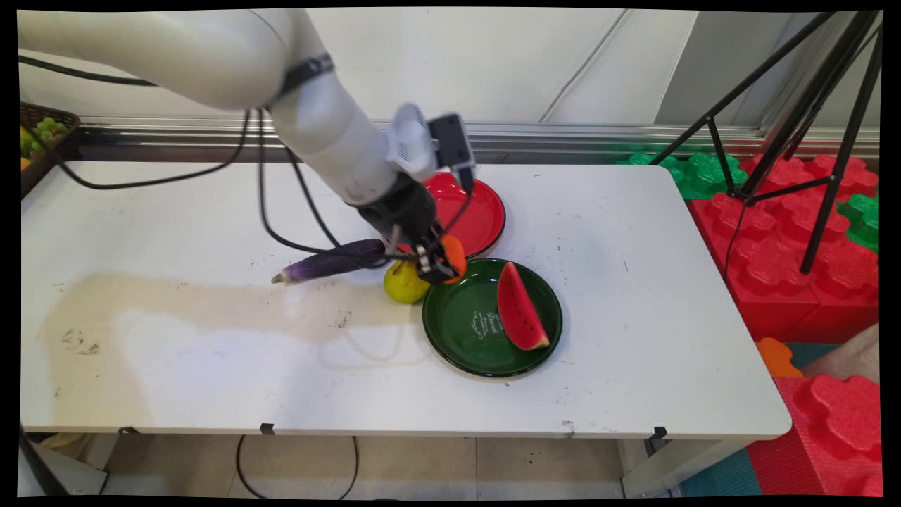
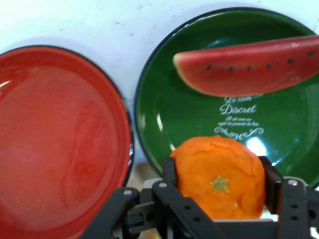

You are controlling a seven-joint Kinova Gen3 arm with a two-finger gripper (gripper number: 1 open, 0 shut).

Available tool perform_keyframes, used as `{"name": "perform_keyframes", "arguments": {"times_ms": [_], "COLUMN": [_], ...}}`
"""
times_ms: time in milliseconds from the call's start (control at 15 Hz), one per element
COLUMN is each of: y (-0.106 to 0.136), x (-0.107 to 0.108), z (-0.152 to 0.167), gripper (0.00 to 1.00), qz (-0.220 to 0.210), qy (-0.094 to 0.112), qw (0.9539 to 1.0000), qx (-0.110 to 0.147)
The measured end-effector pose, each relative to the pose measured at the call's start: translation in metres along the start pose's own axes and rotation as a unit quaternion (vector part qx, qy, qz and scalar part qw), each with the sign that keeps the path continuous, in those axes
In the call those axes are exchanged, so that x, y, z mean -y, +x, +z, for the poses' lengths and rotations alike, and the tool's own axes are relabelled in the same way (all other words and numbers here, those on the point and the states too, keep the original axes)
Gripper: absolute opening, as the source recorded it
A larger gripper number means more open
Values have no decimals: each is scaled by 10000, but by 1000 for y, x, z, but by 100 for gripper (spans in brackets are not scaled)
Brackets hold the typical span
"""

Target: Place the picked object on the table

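My gripper (image 1: 442, 262) (image 2: 219, 179) is shut on an orange tangerine (image 1: 454, 255) (image 2: 220, 175), held well above the left rim of the green plate (image 1: 464, 324) (image 2: 179, 114). A watermelon slice (image 1: 519, 307) (image 2: 249, 64) lies on that plate's right side. The red plate (image 1: 471, 211) (image 2: 55, 139) sits empty just behind, close to the green one. A yellow pear (image 1: 404, 283) rests on the table below the gripper, and a purple eggplant (image 1: 331, 260) lies to its left.
A basket of fruit (image 1: 39, 137) stands at the table's far left corner. Black cables (image 1: 281, 211) hang from the arm over the table. A tripod (image 1: 795, 113) and red and green foam blocks (image 1: 795, 232) stand off the table's right side.
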Motion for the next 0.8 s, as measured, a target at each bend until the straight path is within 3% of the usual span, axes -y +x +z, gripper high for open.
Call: {"name": "perform_keyframes", "arguments": {"times_ms": [400, 800], "y": [-44, -101], "x": [11, 19], "z": [-51, -68], "gripper": [0, 0], "qz": [88, -79], "qy": [58, 62], "qw": [9998, 9985], "qx": [143, 538]}}
